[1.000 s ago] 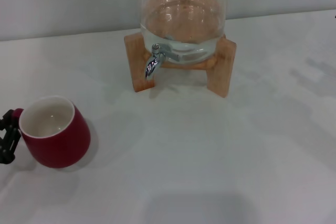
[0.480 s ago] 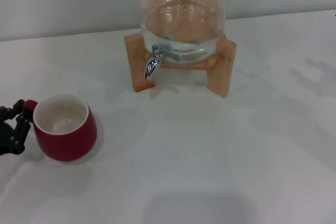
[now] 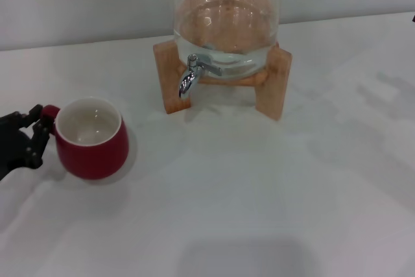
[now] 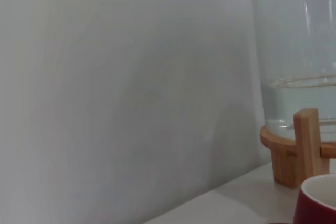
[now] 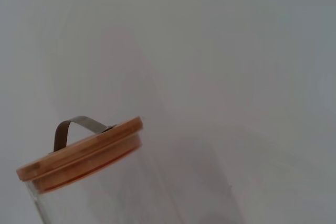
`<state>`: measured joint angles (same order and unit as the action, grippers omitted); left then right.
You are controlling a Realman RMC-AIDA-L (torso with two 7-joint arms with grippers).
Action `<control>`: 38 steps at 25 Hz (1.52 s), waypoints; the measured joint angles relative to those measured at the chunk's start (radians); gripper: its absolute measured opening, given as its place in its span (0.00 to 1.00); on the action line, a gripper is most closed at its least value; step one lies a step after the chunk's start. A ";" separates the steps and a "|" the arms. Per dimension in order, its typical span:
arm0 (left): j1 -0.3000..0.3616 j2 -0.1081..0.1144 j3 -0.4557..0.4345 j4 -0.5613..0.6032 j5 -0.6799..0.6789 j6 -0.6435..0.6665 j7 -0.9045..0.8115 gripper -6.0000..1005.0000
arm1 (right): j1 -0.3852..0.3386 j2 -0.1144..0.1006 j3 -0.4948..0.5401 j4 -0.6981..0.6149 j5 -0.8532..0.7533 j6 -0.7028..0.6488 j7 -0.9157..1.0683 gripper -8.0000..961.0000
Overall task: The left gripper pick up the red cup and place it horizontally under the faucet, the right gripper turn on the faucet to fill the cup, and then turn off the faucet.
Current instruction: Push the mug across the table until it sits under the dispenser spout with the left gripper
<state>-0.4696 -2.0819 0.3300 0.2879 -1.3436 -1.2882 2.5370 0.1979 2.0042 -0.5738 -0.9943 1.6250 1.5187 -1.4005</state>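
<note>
The red cup (image 3: 91, 141) stands upright with its white inside showing, at the left of the white table, well short and left of the faucet (image 3: 189, 77). My left gripper (image 3: 40, 129) is at the left edge of the head view, shut on the cup's small handle. The faucet projects from the glass jar (image 3: 227, 24) and its spout points down. In the left wrist view only the cup's rim (image 4: 319, 200) shows, with the jar (image 4: 299, 51) behind it. The right gripper is out of view.
The jar holds water and rests on a wooden stand (image 3: 273, 85) at the back of the table (image 3: 259, 192). A grey wall runs behind it. The right wrist view shows the jar's wooden lid (image 5: 84, 153) with a metal handle.
My left gripper has carried the red cup to the right and a little farther back, toward the faucet. The jar and the faucet have not moved.
</note>
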 joint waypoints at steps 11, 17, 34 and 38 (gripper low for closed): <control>-0.058 0.002 0.004 -0.027 0.000 0.040 -0.042 0.14 | 0.008 0.001 0.002 0.010 0.000 0.000 0.000 0.75; -0.100 0.003 0.018 -0.059 0.000 0.077 -0.083 0.14 | 0.009 0.001 0.002 0.010 -0.001 0.000 0.000 0.75; -0.147 -0.001 0.127 -0.077 0.002 0.181 -0.140 0.14 | 0.016 0.001 -0.007 0.010 0.009 0.000 0.000 0.75; -0.165 -0.001 0.142 -0.094 0.002 0.194 -0.141 0.14 | 0.017 0.001 -0.006 0.018 0.011 0.000 -0.006 0.75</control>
<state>-0.6342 -2.0826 0.4721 0.1937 -1.3419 -1.0937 2.3956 0.2147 2.0049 -0.5802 -0.9766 1.6356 1.5185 -1.4061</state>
